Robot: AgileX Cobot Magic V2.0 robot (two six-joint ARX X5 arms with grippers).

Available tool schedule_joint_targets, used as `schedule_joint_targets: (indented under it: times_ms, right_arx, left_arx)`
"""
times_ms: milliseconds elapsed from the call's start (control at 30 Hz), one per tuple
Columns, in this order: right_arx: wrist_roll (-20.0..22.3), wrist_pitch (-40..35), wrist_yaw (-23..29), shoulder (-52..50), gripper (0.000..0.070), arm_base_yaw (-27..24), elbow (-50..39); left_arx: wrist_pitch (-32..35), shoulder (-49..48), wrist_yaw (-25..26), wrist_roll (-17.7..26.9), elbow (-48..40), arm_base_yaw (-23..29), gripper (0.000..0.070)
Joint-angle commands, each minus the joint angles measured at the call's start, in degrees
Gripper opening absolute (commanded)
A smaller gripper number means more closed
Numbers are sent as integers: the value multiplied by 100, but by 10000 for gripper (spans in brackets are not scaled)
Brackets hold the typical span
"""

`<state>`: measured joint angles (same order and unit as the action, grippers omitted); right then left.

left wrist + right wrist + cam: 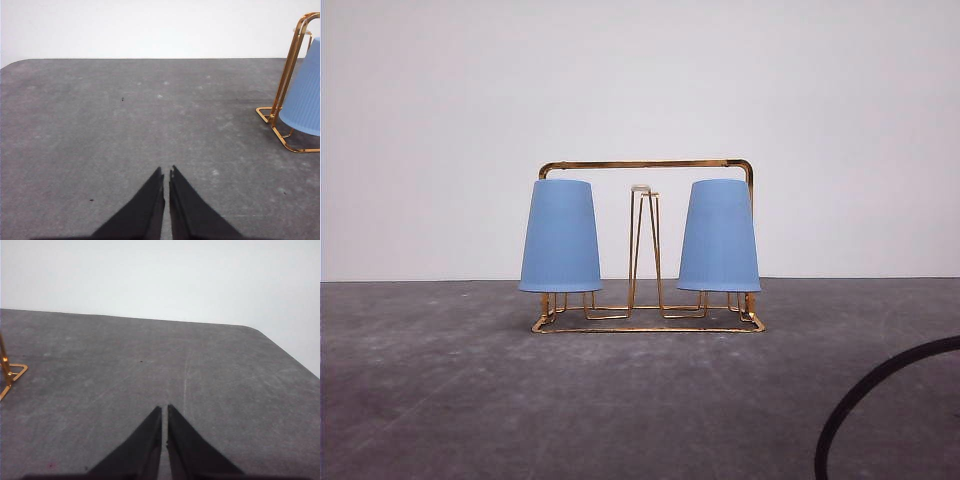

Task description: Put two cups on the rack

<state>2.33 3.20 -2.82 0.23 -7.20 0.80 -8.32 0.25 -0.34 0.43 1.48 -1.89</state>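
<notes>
Light-blue ribbed cups [560, 236] [719, 236] upside-down on gold wire rack [647, 164], middle prong [642, 245] bare

Two cups [560, 236] [719, 236] sit inverted on the rack's [648, 164] left and right prongs.

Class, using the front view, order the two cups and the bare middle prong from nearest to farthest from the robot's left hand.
1. Left cup, on the rack's left side.
2. Middle prong, at the rack's centre.
3. Right cup, on the far right side.

The left hand sits left of the rack.
</notes>
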Motion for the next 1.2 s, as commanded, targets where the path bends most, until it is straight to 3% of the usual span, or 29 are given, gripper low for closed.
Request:
schedule_joint_targets:
  times_ms: [0, 1167]
  right_arx:
    - [-42, -66, 5, -2, 17, -9, -11]
    - [-42, -66, 5, -2, 17, -9, -11]
  left_arx:
    - [59, -2, -29, 39, -76, 11, 0]
    - [59, -2, -28, 39, -76, 11, 0]
